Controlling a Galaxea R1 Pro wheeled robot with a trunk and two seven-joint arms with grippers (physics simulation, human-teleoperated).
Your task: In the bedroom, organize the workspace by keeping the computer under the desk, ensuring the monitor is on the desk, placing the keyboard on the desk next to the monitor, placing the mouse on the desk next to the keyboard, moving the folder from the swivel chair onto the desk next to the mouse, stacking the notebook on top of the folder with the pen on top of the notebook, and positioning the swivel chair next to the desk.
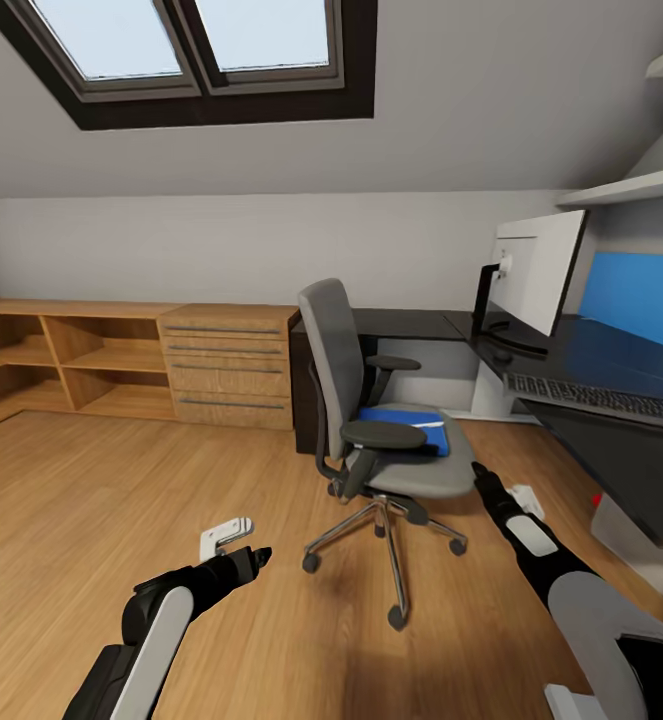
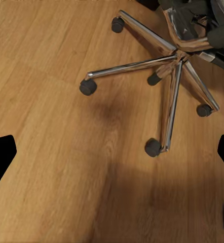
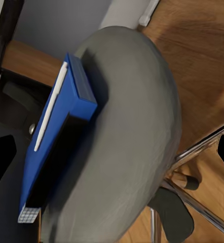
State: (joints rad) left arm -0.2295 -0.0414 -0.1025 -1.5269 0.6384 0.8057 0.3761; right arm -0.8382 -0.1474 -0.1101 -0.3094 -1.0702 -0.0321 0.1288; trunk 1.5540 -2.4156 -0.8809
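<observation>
The grey swivel chair (image 1: 356,400) stands on the wood floor left of the black desk (image 1: 611,352). On its seat lies the blue folder (image 1: 403,420) (image 3: 74,101) with the thin white pen (image 3: 51,107) on top. The monitor (image 1: 536,270) and the keyboard (image 1: 601,398) are on the desk. My right gripper (image 1: 484,478) (image 3: 112,152) hovers open just right of the seat, facing the folder. Low over the floor, my left gripper (image 1: 259,556) (image 2: 112,157) is open in front of the chair's chrome base (image 2: 170,66). Notebook and mouse are not distinguishable.
A low light-wood cabinet (image 1: 226,365) with drawers and open shelves runs along the back wall at left. A pale box (image 1: 631,535) with a red spot sits under the desk's near edge. Skylights are overhead, and wall shelves (image 1: 631,185) hang above the desk.
</observation>
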